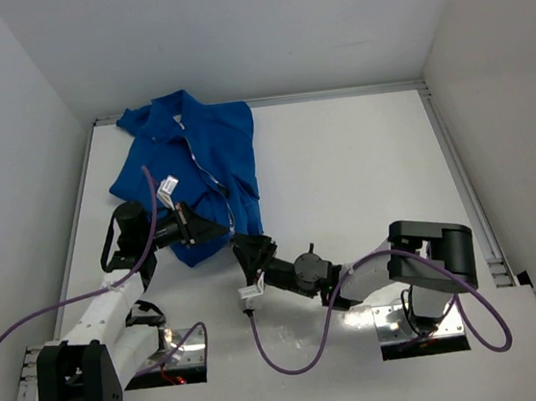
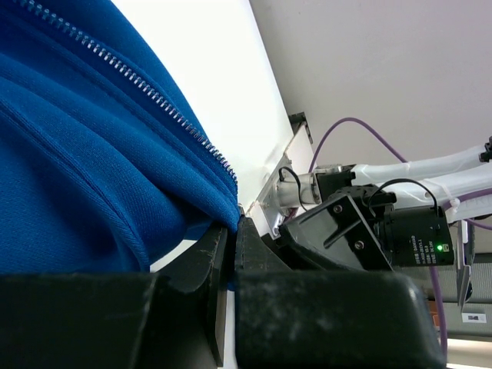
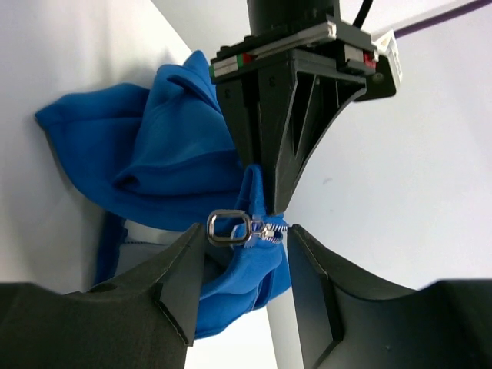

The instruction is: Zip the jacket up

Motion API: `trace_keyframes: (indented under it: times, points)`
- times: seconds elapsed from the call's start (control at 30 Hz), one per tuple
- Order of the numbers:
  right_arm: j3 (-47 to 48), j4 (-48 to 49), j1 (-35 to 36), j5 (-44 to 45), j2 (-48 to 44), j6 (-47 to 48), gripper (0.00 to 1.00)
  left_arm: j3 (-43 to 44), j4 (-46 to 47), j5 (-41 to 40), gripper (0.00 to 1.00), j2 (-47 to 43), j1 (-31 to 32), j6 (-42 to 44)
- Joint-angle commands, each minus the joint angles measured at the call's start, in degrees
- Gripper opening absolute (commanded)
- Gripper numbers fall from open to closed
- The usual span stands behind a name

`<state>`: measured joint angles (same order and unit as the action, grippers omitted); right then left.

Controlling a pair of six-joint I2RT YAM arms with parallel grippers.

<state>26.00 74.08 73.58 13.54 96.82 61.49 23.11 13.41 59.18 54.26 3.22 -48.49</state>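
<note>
The royal-blue jacket point(image 1: 191, 161) lies at the table's far left, its pale zipper line point(image 1: 210, 183) running down the front. My left gripper point(image 1: 219, 230) is shut on the jacket's bottom hem corner, and the wrist view shows blue fabric point(image 2: 92, 154) pinched between its jaws point(image 2: 233, 231) just below the zipper teeth point(image 2: 154, 96). My right gripper point(image 1: 250, 250) is open just in front of that hem. In its wrist view the silver zipper pull point(image 3: 229, 228) hangs between its open fingers point(image 3: 246, 234), which do not clamp it. The left gripper's black fingers point(image 3: 269, 138) grip the fabric just above the pull.
White walls close in the table on the left, back and right. A rail point(image 1: 458, 169) runs along the table's right edge. Purple cables point(image 1: 295, 352) loop near both arm bases at the front.
</note>
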Motion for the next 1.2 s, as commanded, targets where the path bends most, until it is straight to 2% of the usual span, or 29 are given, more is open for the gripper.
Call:
trace_keyframes:
  times: [0.0,0.13,0.27,0.43,0.6,0.67,1.17]
  points:
    - [0.9,9.0,0.5,-1.9,0.0,-0.8,0.47,-0.5,1.6,2.4,0.0,-1.0,-0.4,0.1]
    - [2.0,9.0,0.6,-2.3,0.3,-0.8,0.41,-0.5,1.6,2.4,0.0,-1.0,-0.4,0.1]
    - [2.1,9.0,0.4,-2.8,0.5,-0.3,0.41,-0.5,1.6,2.4,0.0,-1.0,-0.4,0.1]
    - [2.1,9.0,0.5,-4.4,1.7,1.0,0.5,-0.5,1.6,2.4,0.0,-1.0,-0.4,0.1]
    - [2.8,8.9,0.4,-4.0,2.4,0.8,0.5,-0.5,1.6,2.4,0.0,-1.0,-0.4,0.1]
    - [2.9,8.9,0.0,-3.9,2.4,0.7,0.44,-0.5,1.6,2.4,0.0,-1.0,-0.4,0.1]
    - [4.2,8.9,-2.5,-2.7,3.2,1.0,0.31,-0.5,1.6,2.4,0.0,-1.5,-0.4,0.1]
